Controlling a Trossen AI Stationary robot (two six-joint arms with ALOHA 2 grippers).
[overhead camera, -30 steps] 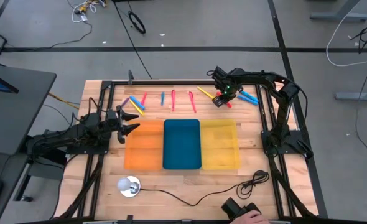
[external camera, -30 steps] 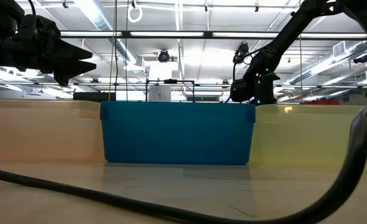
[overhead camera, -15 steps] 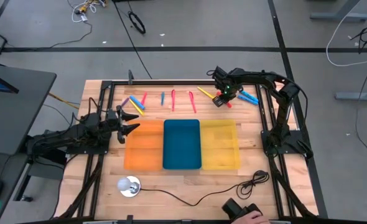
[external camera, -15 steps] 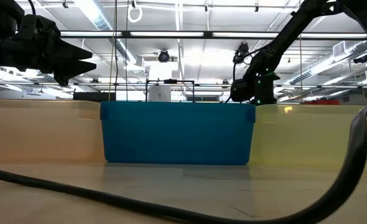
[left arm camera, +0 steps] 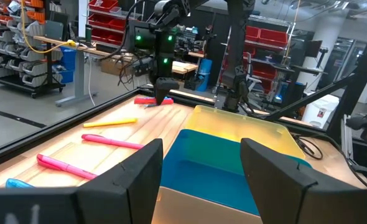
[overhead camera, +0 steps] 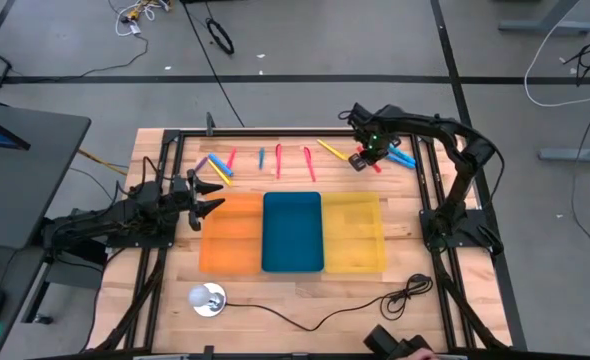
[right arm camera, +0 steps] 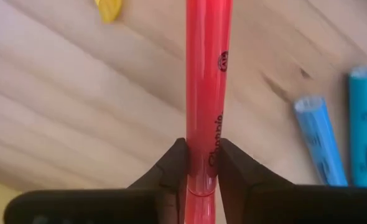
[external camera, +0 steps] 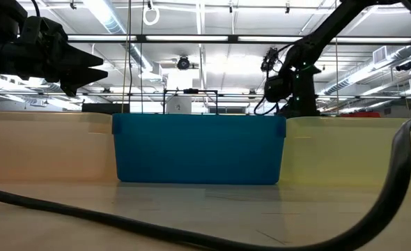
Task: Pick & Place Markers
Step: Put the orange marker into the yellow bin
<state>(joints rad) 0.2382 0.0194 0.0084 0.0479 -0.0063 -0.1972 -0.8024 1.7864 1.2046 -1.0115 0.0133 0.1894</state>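
Note:
My right gripper [overhead camera: 361,158] hangs over the table's far right part, pointing down, shut on a red marker [right arm camera: 206,74]. Other markers lie on the wood along the far edge: pink ones [overhead camera: 279,160] [overhead camera: 309,163], a blue one [overhead camera: 261,157], a yellow one [overhead camera: 328,149], blue ones [overhead camera: 402,157] to the right, and a mixed cluster [overhead camera: 218,167] at the left. My left gripper [overhead camera: 213,195] waits open and level at the table's left, beside the orange tray [overhead camera: 231,232]. My right gripper pinches the red marker's barrel [right arm camera: 203,163] between its two fingers [right arm camera: 173,165], which come from above and lie across it. The marker [left arm camera: 151,101] sits about level in the hold, a little above the wood.
The orange tray, a blue tray [overhead camera: 292,232] and a yellow tray [overhead camera: 352,232] stand side by side mid-table. A black cable [overhead camera: 375,300] and a white round object [overhead camera: 207,298] lie near the front edge. Black frame rails [overhead camera: 430,190] border the table.
My right gripper has risen, shifting slightly toward the table's right edge, still shut on the red marker, which has come up off the wood with it.

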